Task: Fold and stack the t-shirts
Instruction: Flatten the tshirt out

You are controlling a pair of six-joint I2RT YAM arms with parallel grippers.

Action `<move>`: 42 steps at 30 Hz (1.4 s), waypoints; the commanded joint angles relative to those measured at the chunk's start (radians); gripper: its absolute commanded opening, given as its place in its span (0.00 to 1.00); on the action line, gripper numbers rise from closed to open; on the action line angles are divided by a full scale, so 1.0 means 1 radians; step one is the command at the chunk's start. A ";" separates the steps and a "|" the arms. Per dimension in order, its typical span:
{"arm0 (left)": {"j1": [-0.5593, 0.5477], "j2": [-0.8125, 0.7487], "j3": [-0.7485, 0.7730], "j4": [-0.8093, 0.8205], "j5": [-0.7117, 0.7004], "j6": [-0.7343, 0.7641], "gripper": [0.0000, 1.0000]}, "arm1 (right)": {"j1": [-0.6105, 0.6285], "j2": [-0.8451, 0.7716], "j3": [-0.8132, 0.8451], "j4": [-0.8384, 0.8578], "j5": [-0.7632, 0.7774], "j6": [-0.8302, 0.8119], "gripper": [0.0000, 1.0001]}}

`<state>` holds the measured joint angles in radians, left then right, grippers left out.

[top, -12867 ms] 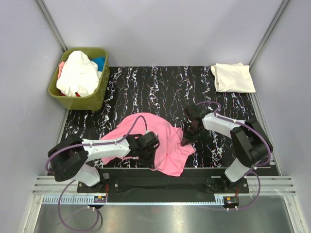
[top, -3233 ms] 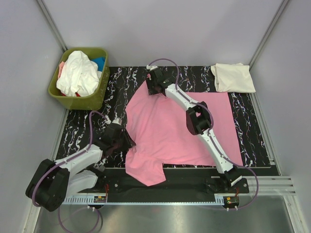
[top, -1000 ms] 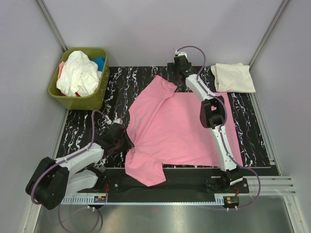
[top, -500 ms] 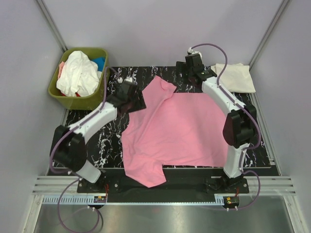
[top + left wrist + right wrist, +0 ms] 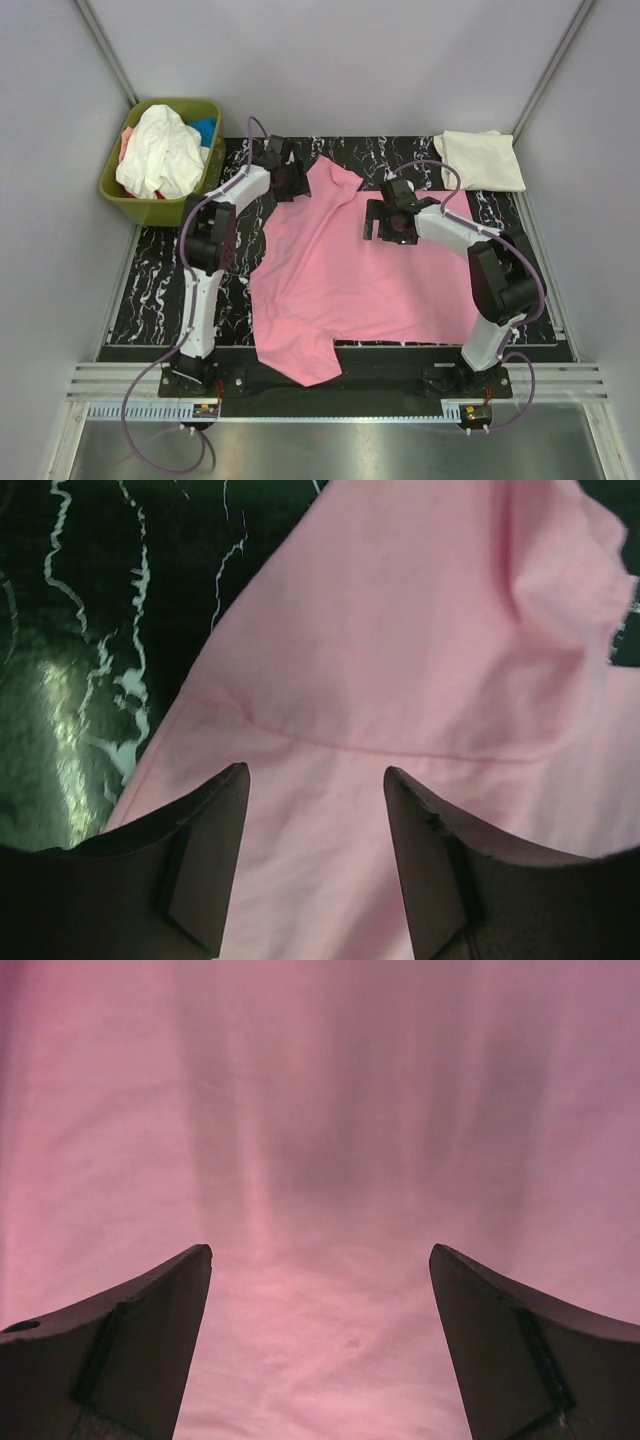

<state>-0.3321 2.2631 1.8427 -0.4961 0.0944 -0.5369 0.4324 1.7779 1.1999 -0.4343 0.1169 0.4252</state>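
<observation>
Two arms reach over the black marbled worktop (image 5: 170, 270). On its middle the pink t-shirt (image 5: 360, 280) lies spread mostly flat, with the near sleeve lapping over the worktop's near edge and the far sleeve rumpled at the far left.

By that far sleeve sits the left gripper (image 5: 288, 180). In the wrist view its jaws are apart with nothing between them, and pink fabric with a seam line lies under them.

Over the shirt's far middle is the right gripper (image 5: 384, 222). Its jaws are wide apart and hold nothing, with only smooth pink cloth below. Cannot tell whether the tips touch the cloth.

At the far right corner of the worktop the cream t-shirt (image 5: 480, 160) lies folded, well apart from the pink one.

Off the far left corner the olive-green bin (image 5: 190, 205) holds a crumpled white shirt (image 5: 160, 150), with a bit of blue shirt (image 5: 205, 128) behind it.
</observation>
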 commanded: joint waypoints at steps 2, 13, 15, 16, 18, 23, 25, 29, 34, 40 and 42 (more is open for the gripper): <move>0.013 0.087 0.157 -0.048 0.077 0.028 0.61 | 0.008 -0.094 -0.049 0.115 -0.049 0.038 0.97; 0.126 0.280 0.423 -0.246 0.034 0.031 0.66 | 0.008 -0.166 -0.131 0.054 0.022 0.029 1.00; 0.152 0.300 0.441 -0.262 0.045 0.052 0.67 | 0.005 -0.170 -0.132 0.037 0.043 0.021 1.00; 0.162 0.308 0.470 -0.268 0.048 0.058 0.67 | 0.005 -0.172 -0.129 0.026 0.052 0.021 1.00; 0.185 0.334 0.509 -0.297 0.042 0.078 0.68 | 0.002 -0.175 -0.119 0.020 0.052 0.026 0.99; 0.234 0.352 0.595 -0.276 0.050 0.078 0.72 | 0.002 -0.140 -0.071 -0.007 0.053 0.015 1.00; 0.254 0.351 0.621 -0.266 0.051 0.080 0.73 | 0.002 -0.117 -0.050 -0.017 0.063 0.011 1.00; 0.281 0.346 0.679 -0.237 0.057 0.066 0.75 | -0.003 -0.071 0.006 -0.043 0.063 0.007 1.00; 0.282 0.189 0.566 -0.182 0.087 0.066 0.79 | -0.014 -0.026 0.101 -0.108 0.122 0.000 1.00; 0.194 -0.043 0.295 -0.144 0.097 0.088 0.80 | -0.188 0.122 0.344 -0.279 0.092 0.030 1.00; 0.163 -0.045 0.253 -0.148 0.119 0.083 0.79 | -0.225 0.184 0.427 -0.360 0.087 0.014 1.00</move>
<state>-0.1188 2.2990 2.1403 -0.7006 0.1677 -0.4667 0.2852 1.8801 1.5017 -0.6441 0.1909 0.4431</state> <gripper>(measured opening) 0.798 0.994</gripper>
